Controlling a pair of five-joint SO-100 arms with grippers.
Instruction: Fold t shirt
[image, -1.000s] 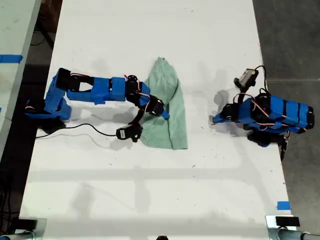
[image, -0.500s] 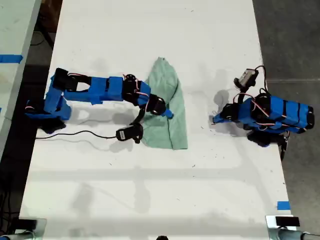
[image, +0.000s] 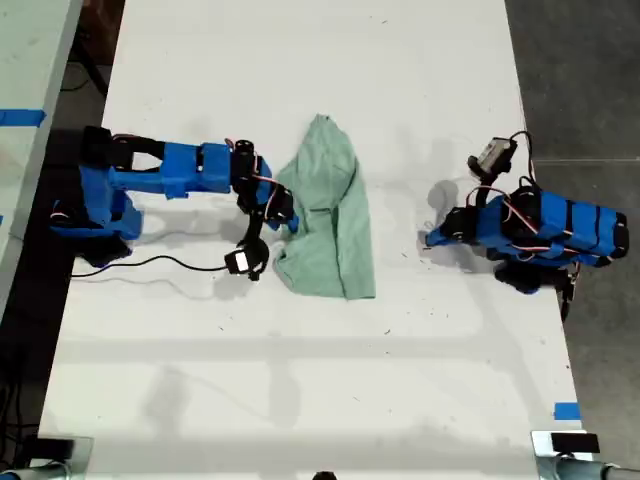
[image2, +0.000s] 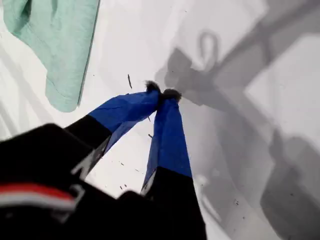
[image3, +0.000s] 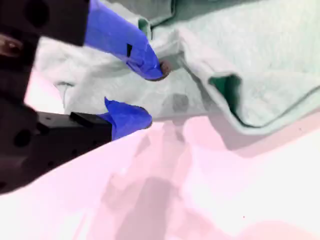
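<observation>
second gripper (image3: 145, 95): my second gripper, jaws apart beside the t shirt (image: 328, 215) edge, holding nothing
first gripper (image2: 162, 94): my first gripper, jaws together, parked clear

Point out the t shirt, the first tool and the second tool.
t shirt (image: 335, 225): exterior view, middle of the folded cloth.
first tool (image2: 162, 94): first wrist view, the closed tips.
second tool (image3: 147, 95): second wrist view, gap between the open tips at the shirt's edge.
</observation>
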